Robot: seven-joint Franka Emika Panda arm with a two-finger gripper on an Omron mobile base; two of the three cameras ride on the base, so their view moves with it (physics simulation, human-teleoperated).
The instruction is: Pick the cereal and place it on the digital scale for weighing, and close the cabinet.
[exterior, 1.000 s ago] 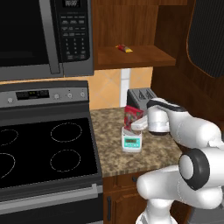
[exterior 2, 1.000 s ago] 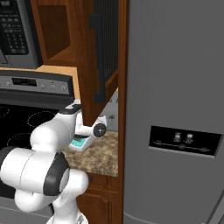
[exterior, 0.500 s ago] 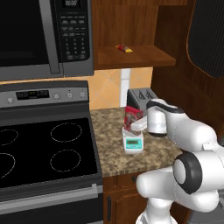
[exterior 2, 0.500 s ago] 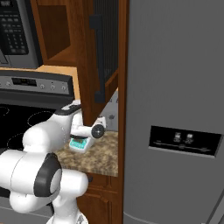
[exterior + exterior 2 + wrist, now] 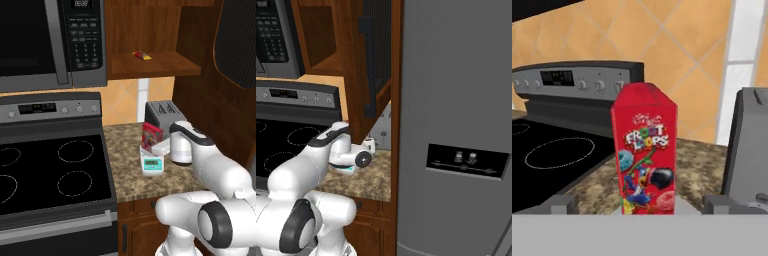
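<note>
Hand view — gripper [image 5: 642,202] spread wide either side of cereal [image 5: 644,155]

Upright cereal [image 5: 643,150] on counter [image 5: 697,165], stove [image 5: 557,145] left, toaster [image 5: 747,145] right

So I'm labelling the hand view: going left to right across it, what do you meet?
Stove cooktop → cereal, upright in the middle → grey toaster at the right edge.
</note>
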